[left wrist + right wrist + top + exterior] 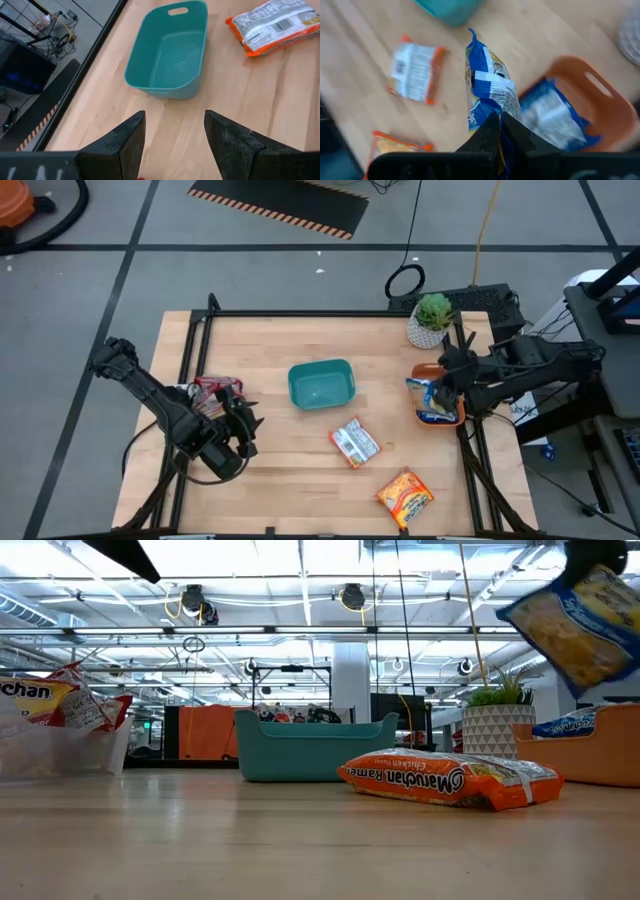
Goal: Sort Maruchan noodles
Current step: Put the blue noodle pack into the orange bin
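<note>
Clamped shut on blue packet [489,92] by right gripper [499,131], packet dangling over orange tray [452,418] at table's right edge, likely so it drops in beside second blue packet [551,119] already there. Half open and empty on left gripper [175,132], low near table's left side, aimed at teal bin [167,50], apparently waiting. Unsorted yet: orange packet [354,442] mid-table near bin, another [404,497] toward front edge, red ones [216,393] bunched by left arm.
</note>
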`<state>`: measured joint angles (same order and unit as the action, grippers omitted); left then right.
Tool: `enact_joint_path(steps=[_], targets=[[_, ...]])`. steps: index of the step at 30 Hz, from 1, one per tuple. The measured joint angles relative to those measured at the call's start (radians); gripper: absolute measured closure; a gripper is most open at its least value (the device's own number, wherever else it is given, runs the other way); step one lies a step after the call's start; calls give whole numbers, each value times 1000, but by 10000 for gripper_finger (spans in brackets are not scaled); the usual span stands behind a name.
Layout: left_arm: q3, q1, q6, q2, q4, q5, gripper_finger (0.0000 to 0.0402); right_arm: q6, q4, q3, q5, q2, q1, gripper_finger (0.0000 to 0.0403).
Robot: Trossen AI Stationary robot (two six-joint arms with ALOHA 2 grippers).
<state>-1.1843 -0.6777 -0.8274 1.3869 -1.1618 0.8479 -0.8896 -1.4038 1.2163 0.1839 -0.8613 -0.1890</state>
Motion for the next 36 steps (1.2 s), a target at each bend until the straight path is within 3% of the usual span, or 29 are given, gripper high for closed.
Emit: enact_joint_path(steps=[11,16,25,36], targets=[[0,42,84,0,68,-2,192,-14,-118,0,-2,-1,0,403],[0,38,87,0,67,-67,192,-6,-118,-5,-1,-3,0,403],[0,15,89,0,66,-85,192,-2,-165,-137,-1,-3,0,402],[0,15,90,0,66,-84,192,11,-168,-196,106,-3,0,321]])
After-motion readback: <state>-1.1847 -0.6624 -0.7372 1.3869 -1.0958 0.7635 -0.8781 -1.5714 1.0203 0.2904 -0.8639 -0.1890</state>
